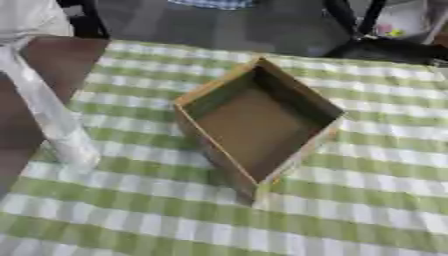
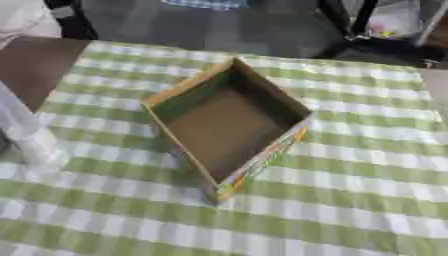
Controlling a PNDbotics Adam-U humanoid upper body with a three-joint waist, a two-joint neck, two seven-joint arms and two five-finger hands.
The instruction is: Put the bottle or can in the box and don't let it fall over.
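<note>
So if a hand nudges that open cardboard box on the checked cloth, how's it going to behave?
The cardboard box looks thin-walled and holds nothing, so it is probably light and would likely slide or turn when pushed. The green checked tablecloth beneath might bunch up. Its broad flat base and low walls suggest it is unlikely to tip.

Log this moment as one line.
open brown cardboard box: empty, on green checked tablecloth | bottle or can: pale clear bottle-like thing at far left | hands: not in view

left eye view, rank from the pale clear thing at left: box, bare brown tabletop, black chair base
No hand shows.
1. bare brown tabletop, right beside it, far left
2. box, centre
3. black chair base, far upper right
</note>
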